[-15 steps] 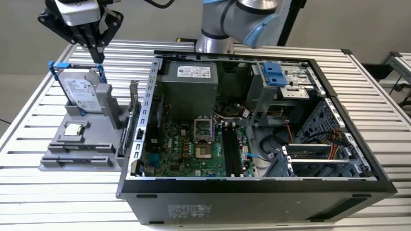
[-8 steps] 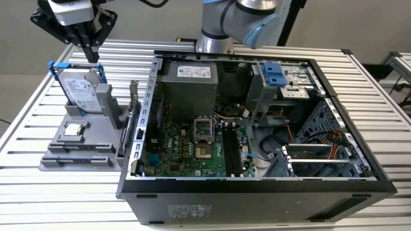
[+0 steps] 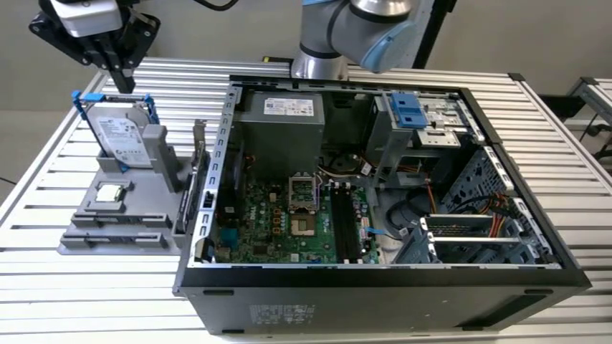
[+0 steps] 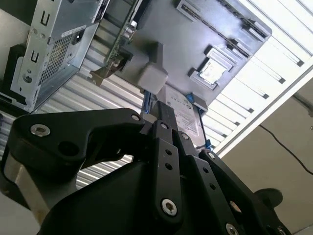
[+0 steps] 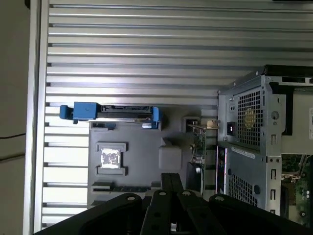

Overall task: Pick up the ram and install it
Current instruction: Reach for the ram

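Nearest the exterior camera, the open computer case (image 3: 383,290) is lying on the slatted worktop (image 3: 86,301). Its motherboard (image 3: 277,222) is facing up, and as far as I can see nothing is sitting in the long black slots (image 3: 345,222). So the install part isn't done yet.

Beside the case, on the exterior view's left, a grey holder (image 3: 115,240) is carrying the parts. The ram (image 5: 198,152) is standing on edge in the long narrow slots at the holder's near end. In the first wrist view it's showing as a thin dark sliver. The processor chip (image 3: 112,192) is lying flat in its pocket, and the hard drive (image 3: 125,140) in its blue frame is standing at the far end.

Furthest back, the gripper (image 3: 125,80) is hanging above the hard drive end of the holder, well apart from the ram and touching nothing. To me the jaws are looking closed with nothing in them.

I'm reading this as the approach bit of the pick-up. Grabbing the stick is going to call for the jaws spreading and lining up across that thin edge.

The ram is showing mostly edge-on, so I can't tell how it's seated. The gripper's own black linkage is also covering part of both wrist views.
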You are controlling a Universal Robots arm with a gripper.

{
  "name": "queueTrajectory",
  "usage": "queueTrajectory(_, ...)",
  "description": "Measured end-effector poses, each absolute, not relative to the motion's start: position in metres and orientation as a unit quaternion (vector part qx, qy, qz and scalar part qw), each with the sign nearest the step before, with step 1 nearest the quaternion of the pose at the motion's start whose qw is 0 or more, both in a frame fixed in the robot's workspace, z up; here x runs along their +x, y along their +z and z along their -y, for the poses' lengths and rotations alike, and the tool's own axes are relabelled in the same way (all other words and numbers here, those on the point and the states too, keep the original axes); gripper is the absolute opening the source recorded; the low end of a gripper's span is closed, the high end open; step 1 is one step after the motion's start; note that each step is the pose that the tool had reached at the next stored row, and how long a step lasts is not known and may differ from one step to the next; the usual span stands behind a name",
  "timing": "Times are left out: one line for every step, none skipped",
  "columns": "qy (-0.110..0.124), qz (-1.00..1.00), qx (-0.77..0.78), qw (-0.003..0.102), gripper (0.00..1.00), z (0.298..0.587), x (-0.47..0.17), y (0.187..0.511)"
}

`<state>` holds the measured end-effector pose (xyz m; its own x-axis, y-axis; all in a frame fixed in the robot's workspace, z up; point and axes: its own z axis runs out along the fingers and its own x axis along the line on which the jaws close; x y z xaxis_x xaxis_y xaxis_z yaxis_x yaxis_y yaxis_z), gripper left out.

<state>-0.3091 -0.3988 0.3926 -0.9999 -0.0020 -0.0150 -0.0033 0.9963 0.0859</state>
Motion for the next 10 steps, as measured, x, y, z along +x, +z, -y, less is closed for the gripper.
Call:
queueTrajectory(0.043,-0.999,-0.002,0.007,0.00,0.399,-0.311,0.393)
queueTrajectory(0.043,-0.999,-0.002,0.007,0.00,0.399,-0.313,0.393)
queueTrajectory(0.043,-0.999,-0.002,0.007,0.00,0.399,-0.314,0.393)
queueTrajectory(0.043,-0.999,-0.002,0.007,0.00,0.399,-0.316,0.393)
queueTrajectory(0.043,-0.999,-0.002,0.007,0.00,0.399,-0.318,0.393)
queueTrajectory(0.043,-0.999,-0.002,0.007,0.00,0.399,-0.320,0.393)
queueTrajectory(0.043,-0.999,-0.003,0.007,0.00,0.399,-0.322,0.393)
queueTrajectory(0.043,-0.999,-0.003,0.007,0.00,0.399,-0.324,0.393)
queueTrajectory(0.043,-0.999,-0.003,0.007,0.00,0.399,-0.326,0.393)
queueTrajectory(0.043,-0.999,-0.003,0.007,0.00,0.399,-0.328,0.393)
